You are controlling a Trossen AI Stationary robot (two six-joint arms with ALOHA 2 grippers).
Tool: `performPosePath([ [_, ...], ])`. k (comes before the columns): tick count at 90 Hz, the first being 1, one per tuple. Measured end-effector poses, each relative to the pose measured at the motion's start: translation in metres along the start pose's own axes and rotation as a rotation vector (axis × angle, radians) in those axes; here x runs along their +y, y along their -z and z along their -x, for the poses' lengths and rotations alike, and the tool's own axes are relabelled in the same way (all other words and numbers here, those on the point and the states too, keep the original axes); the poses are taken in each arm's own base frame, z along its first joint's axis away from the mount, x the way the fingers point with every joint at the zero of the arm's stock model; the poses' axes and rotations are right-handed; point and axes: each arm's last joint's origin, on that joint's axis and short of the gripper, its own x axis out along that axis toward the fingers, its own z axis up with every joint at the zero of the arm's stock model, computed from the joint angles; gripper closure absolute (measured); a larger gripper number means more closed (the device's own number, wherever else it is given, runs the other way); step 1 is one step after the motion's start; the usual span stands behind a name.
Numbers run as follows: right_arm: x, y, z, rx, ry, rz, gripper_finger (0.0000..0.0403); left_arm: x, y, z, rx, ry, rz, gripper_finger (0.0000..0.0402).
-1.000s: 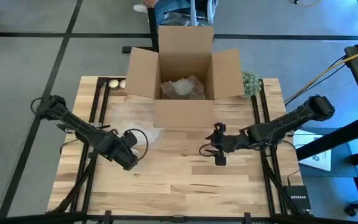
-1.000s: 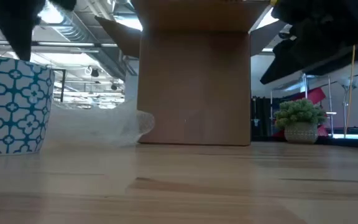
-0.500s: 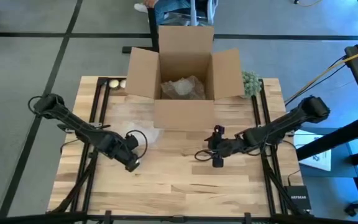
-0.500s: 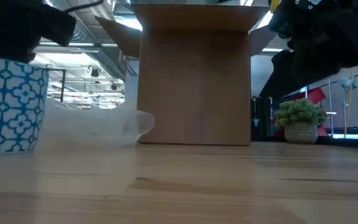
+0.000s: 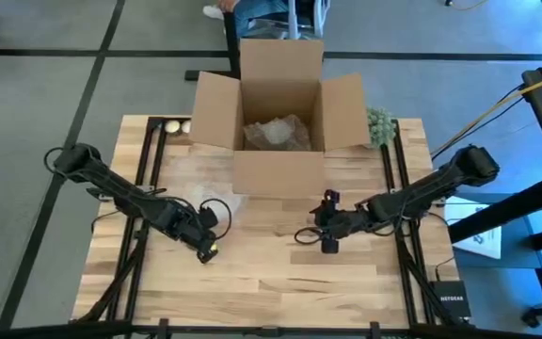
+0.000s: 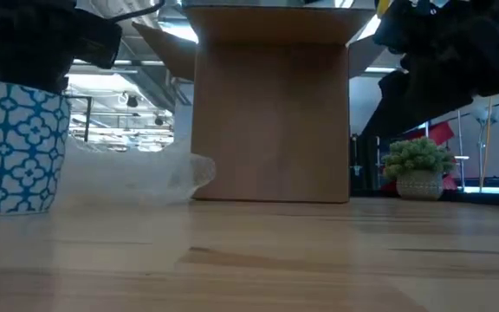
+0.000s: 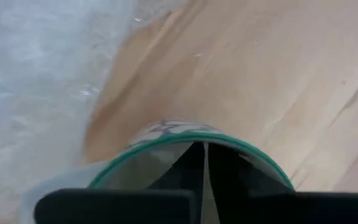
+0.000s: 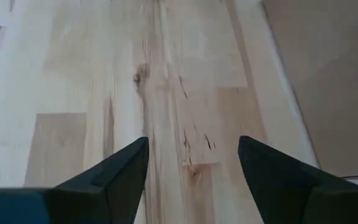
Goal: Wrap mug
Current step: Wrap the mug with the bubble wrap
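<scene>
Lowered onto the mug over the last second, the left gripper [image 5: 205,247] is holding it in place, its fingers pinched shut on the rim. The mug is sitting upright beneath those jaws, with the bubble wrap [image 5: 203,179] just behind them, so wrapping is not yet beginning. The right gripper [image 5: 326,235] is waiting, spread wide, over bare wood well clear of the cardboard box [image 5: 278,169].

cardboard box [image 5: 280,122] blocking rear, bare front
</scene>
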Motion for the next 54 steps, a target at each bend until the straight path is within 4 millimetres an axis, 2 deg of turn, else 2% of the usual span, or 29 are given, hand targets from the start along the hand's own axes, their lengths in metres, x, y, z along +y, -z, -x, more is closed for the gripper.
performPosePath([
  [32,0.0,0.0,0.0,-0.002,-0.001,-0.001,0.0167,-0.021,-0.013,-0.001,-0.126,0.201,-0.024,0.0402],
  [54,0.0,0.0,0.0,-0.002,-0.001,-0.001,0.0167,-0.029,-0.023,-0.005,-0.206,0.259,-0.05,0.0401],
])
